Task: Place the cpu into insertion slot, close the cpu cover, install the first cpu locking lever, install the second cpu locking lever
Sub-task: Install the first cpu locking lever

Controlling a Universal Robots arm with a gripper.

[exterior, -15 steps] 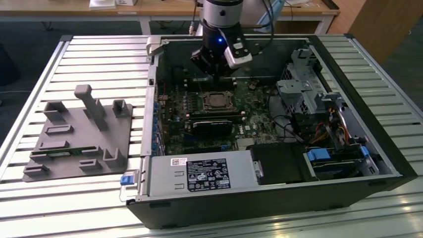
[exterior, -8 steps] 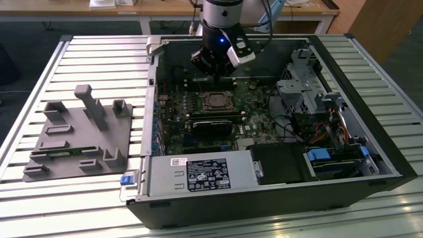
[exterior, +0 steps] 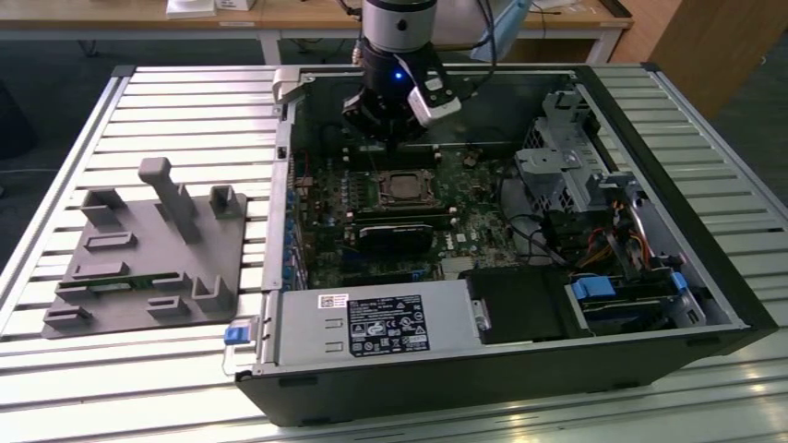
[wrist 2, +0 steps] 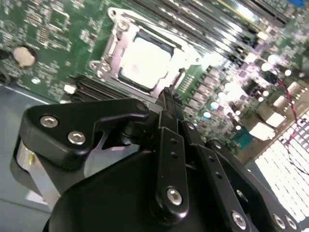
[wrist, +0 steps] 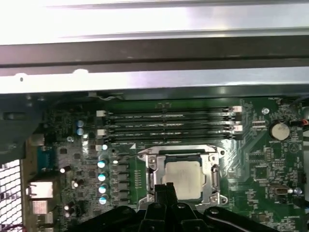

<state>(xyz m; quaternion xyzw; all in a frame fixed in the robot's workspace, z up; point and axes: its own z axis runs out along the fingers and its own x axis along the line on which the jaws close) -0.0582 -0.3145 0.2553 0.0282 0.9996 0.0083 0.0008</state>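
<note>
Table: we see a slatted metal table (exterior: pixel 185 101) carrying the whole setup.
Computer case: an open computer case (exterior: pixel 493 378) lies on the table. A grey fixture (exterior: pixel 148 249) sits beside it at the exterior view's left.
Circuit board: the green circuit board (wrist: pixel 72 159) lies flat inside the case.
Gripper: the gripper (wrist: pixel 164 187) hangs just above the board at the edge of the socket. Its fingers are drawn together and we see nothing between them.
Insertion slot: the insertion slot (wrist: pixel 150 166) is occupied, so we judge the first step done.
Cpu cover: the cpu cover (wrist: pixel 215 169) appears to lie flat around the chip in both wrist views. We take the cover to be closed.
Cpu: the cpu (wrist: pixel 182 178) sits in the slot, its grey face showing through the cover's window.
Locking levers: we cannot tell whether either one is latched. By our reckoning these two steps are what may be left.
</note>
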